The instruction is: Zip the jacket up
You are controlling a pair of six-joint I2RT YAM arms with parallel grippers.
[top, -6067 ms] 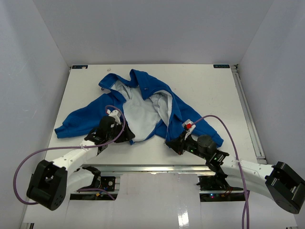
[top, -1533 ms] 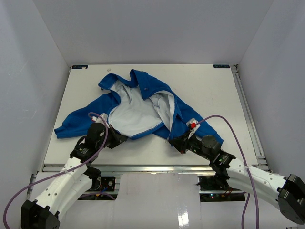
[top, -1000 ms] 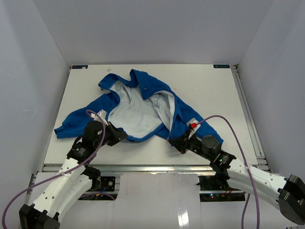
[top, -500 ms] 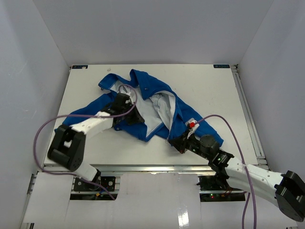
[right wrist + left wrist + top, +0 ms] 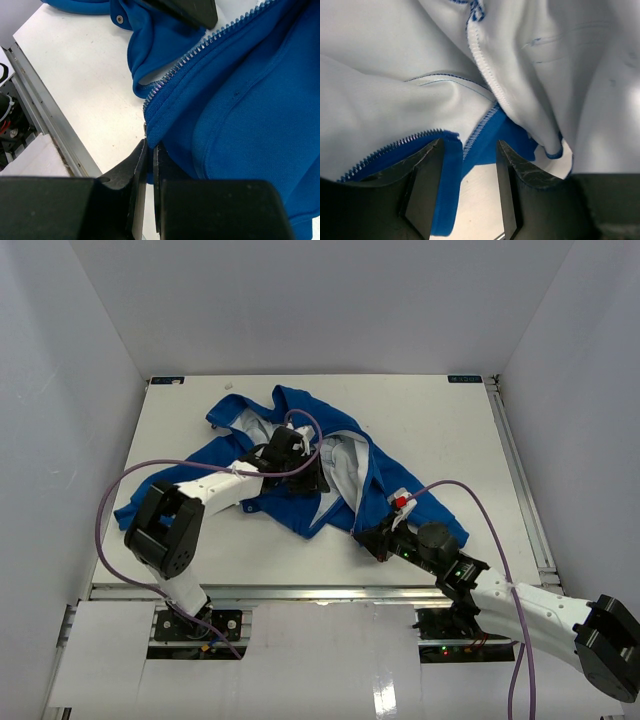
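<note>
1. The jacket [image 5: 300,408] lies open and crumpled mid-worktop [image 5: 430,430]. Its pale lining [image 5: 380,75] faces up, and the sleeves trail to the lower left and lower right of the top view.
2. The right tool [image 5: 150,146] has its jaws pressed together, pinching the hem corner [image 5: 157,125] at the bottom end of one zipper row [image 5: 210,40]. In the top view that corner sits near the lower edge of the worktop, right of centre.
3. The left tool [image 5: 312,477] is out over the middle of the jacket, on the folded-over front panel.
4. Its wrist view shows the jaws spread. The other blue zipper edge [image 5: 395,146] runs into the gap, against the finger on the left of the frame. I can't tell whether it's carrying any fabric load.
5. My read of the step: you're closing the fronts, getting the two zipper bottoms side by side. It isn't zipping yet. The rows are apart and no teeth are meshed.
6. I can't make out the slider or the pin in any view.
7. For the next move, you need a firm pinch on the loose edge, low down near its hem end.
8. Then bring that end over to the pinched corner at lower right without dragging the lining folds along.
9. Treat the right tool as the anchor.
10. Get both ends flat and parallel before you try any insert.
</note>
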